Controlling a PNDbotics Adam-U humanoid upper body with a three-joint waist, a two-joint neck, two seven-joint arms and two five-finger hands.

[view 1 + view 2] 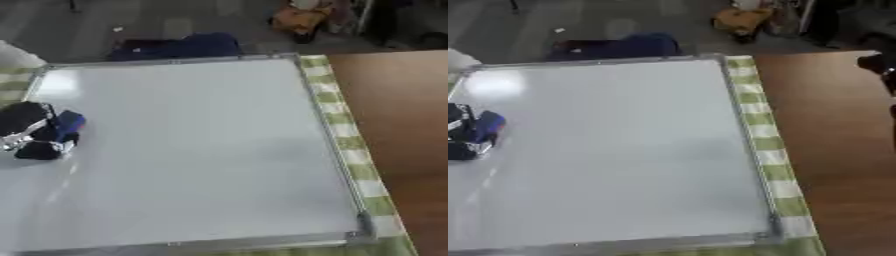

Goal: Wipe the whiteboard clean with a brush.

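A large whiteboard with a silver frame lies flat in front of me, and I see no marks on its surface. My left hand sits on the board near its left edge, fingers curled round a blue brush that touches the board. At the right edge of the right eye view, over the brown table, a black part of my right hand shows. Its fingers cannot be made out.
A green and white checked cloth lies under the board and sticks out along its right side. Bare brown table lies to the right. Beyond the far edge, a dark blue bag and an orange object sit on the floor.
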